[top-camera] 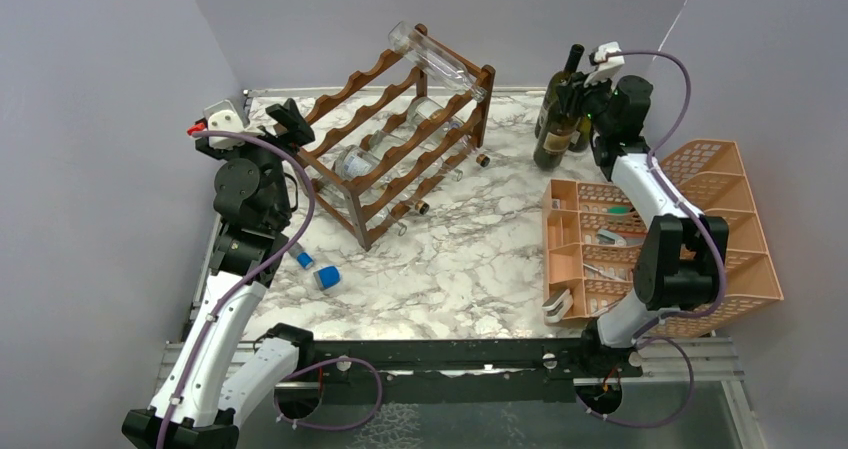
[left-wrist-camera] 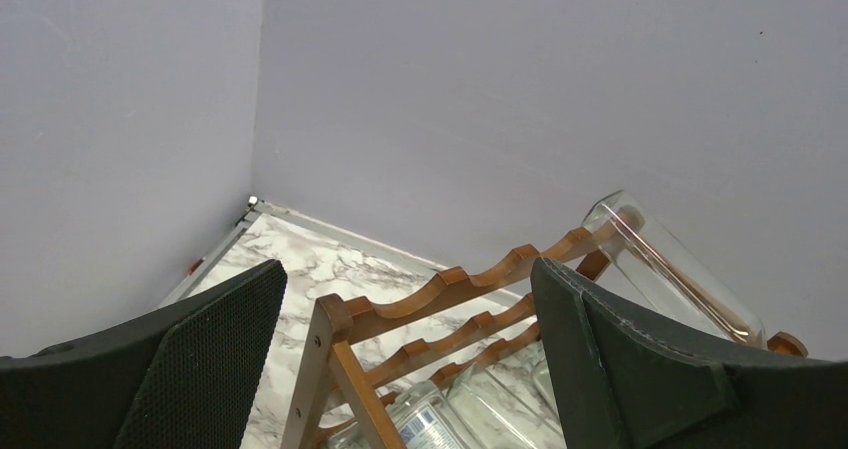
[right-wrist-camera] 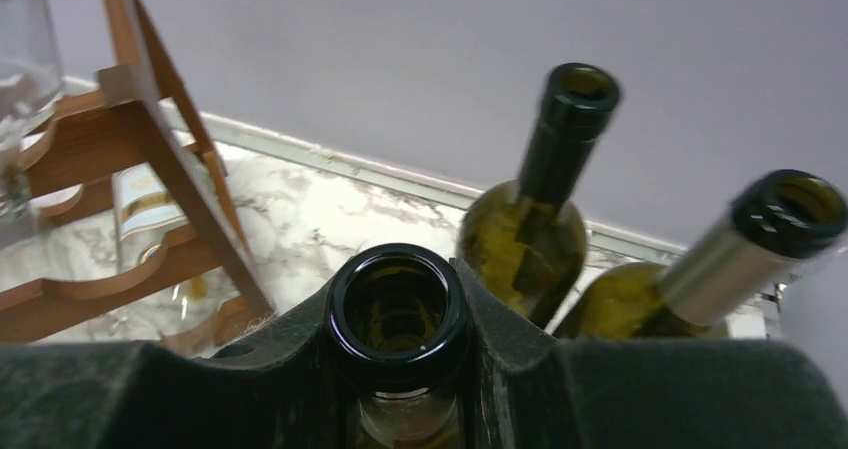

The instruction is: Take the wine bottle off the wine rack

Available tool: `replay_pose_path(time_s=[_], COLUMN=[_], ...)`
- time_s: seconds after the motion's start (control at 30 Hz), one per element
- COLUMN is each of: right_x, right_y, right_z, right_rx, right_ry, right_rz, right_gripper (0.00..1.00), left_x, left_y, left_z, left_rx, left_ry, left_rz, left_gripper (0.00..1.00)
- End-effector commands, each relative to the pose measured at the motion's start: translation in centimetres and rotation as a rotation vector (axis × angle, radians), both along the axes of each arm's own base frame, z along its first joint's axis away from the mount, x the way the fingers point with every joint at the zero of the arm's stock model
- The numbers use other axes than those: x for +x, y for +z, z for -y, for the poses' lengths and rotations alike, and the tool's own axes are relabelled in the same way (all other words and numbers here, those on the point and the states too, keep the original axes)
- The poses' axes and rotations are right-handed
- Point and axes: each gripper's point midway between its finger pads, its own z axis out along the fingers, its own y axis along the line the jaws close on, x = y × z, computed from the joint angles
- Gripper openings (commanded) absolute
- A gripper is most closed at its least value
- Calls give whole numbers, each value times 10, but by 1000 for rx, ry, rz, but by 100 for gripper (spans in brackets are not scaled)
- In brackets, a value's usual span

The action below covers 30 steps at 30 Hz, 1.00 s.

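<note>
Right of the wine rack (top-camera: pixel 400 139), off it, an upright wine bottle (right-wrist-camera: pixel 398 319) was clamped at its neck by the right tool (top-camera: pixel 583 97); the left tool (left-wrist-camera: pixel 408 299) was spread wide, empty. A neighbouring bottle (right-wrist-camera: pixel 525 234) could be toppled by sideways withdrawal.

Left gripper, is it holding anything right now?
No, the left gripper is open, its fingers wide apart with only the rack seen beyond them.

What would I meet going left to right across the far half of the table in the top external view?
Open left gripper → wine rack → green wine bottle, upright in the right gripper → orange tray organiser.
</note>
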Motion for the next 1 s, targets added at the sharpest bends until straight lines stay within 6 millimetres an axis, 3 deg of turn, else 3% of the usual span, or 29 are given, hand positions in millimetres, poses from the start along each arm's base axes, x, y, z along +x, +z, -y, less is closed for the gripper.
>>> replay_pose_path(time_s=[0.0,0.27,0.53,0.57,0.67,0.83,0.97], right_x=[15,30,36,37,38,33,22], right_y=[46,34,19,18,12,12,28], right_z=[27,46,47,46,49,51,50], right_rx=[47,29,42,40,37,11,27], right_ry=[-65,-131,-126,-126,-139,-146,-153], right_rz=[124,96,54,49,19,-1,2], right_gripper=[1,2,5,10,39,61,73], left_x=[-4,-3,-4,-4,-4,-5,-5], left_y=[8,7,8,7,7,8,8], left_z=[-3,-4,-3,-3,-2,-2,-1], left_rx=[15,23,30,30,30,31,30], left_ry=[12,14,8,10,7,6,1], left_rz=[28,28,29,28,30,32,36], left_gripper=[99,99,99,99,99,99,99])
